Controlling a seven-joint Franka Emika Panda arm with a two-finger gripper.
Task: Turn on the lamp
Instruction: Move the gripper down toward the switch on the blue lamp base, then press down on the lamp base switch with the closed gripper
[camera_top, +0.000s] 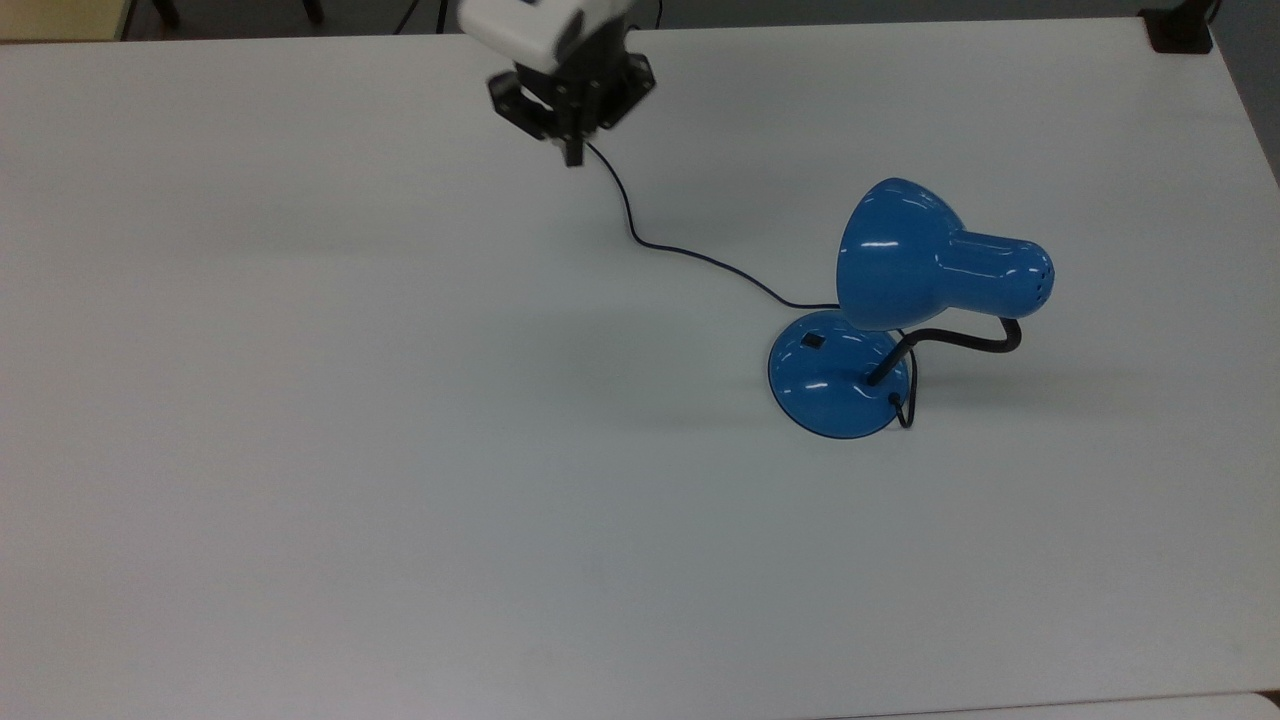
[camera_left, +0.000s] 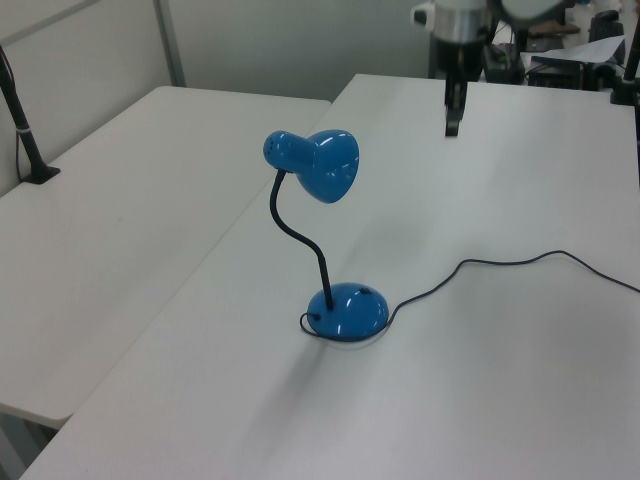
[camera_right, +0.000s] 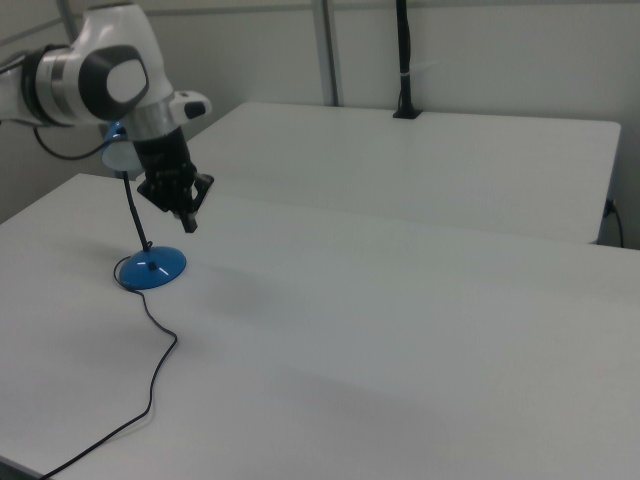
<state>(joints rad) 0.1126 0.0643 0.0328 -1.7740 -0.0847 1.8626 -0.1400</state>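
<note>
A broad, matte white table (camera_top: 400, 450) carries a glossy blue desk lamp with a bell-shaped shade (camera_top: 905, 262) towards the top view's right; its round domed blue base (camera_top: 835, 378) sits flat on the surface, with a small black switch (camera_top: 812, 341) on top and a black bent gooseneck (camera_top: 950, 345) rising from it. A thin dark cord (camera_top: 690, 254) trails from the base across the table towards the far edge. The black two-finger gripper (camera_top: 572, 152) hangs above the table near that far edge, well apart from the lamp, its fingers pressed together and holding nothing. In the left view a second white table (camera_left: 120, 230) adjoins the first, with pale partition walls (camera_left: 300, 45) behind
</note>
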